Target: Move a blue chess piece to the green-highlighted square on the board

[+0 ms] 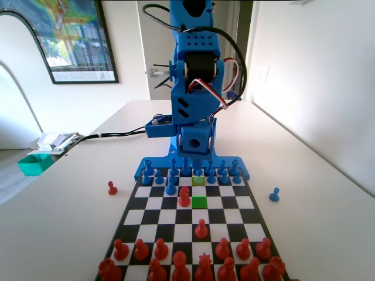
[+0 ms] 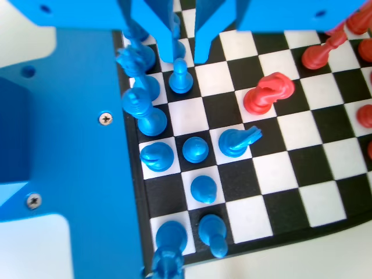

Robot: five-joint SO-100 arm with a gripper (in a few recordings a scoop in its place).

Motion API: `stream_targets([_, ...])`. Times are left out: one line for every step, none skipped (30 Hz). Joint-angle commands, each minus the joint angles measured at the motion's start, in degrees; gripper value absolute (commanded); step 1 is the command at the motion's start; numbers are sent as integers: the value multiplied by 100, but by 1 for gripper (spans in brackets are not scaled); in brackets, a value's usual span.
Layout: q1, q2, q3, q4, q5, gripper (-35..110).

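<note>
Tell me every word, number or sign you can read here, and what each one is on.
No text can be read.
Poster on the wall: a strip of print along its lower edge, too small and blurred to read.
Board, pieces and arm: no lettering visible.

We see the gripper (image 2: 185, 49) low over the blue rows, a blue pawn (image 2: 181, 75) just under its open jaws. Blue pieces crowd both sides, so little room there. The green-highlighted square (image 1: 200, 202) is free, but a red knight (image 1: 184, 196) stands just left in fixed view.
</note>
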Motion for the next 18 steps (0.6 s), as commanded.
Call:
stream_targets([-123, 26, 123, -79, -290, 8])
stream_targets([-132, 26, 167, -123, -290, 8])
stream_targets([-132, 26, 193, -167, -290, 8])
stream_targets([-132, 26, 211, -202, -308, 8])
stream_targets([-141, 9, 220, -220, -316, 8])
stream_targets([-141, 0, 220, -237, -316, 8])
stream_targets([-141, -9, 229, -246, -316, 8])
stream_targets([-149, -26, 229, -246, -316, 8])
stream_targets([-149, -44, 229, -264, -316, 8])
stream_targets([-149, -70, 229, -290, -308, 8])
stream_targets([-149, -88, 229, -316, -299, 8])
stream_targets([-149, -105, 237, -343, -290, 8])
stream_targets([-149, -114, 246, -369, -290, 8])
stream_targets([-132, -123, 246, -378, -290, 8])
stream_targets([-114, -132, 246, -378, -308, 8])
stream_targets([-105, -149, 237, -387, -308, 8])
stream_targets([-105, -167, 237, -396, -308, 8])
stream_targets([-97, -167, 229, -404, -299, 8])
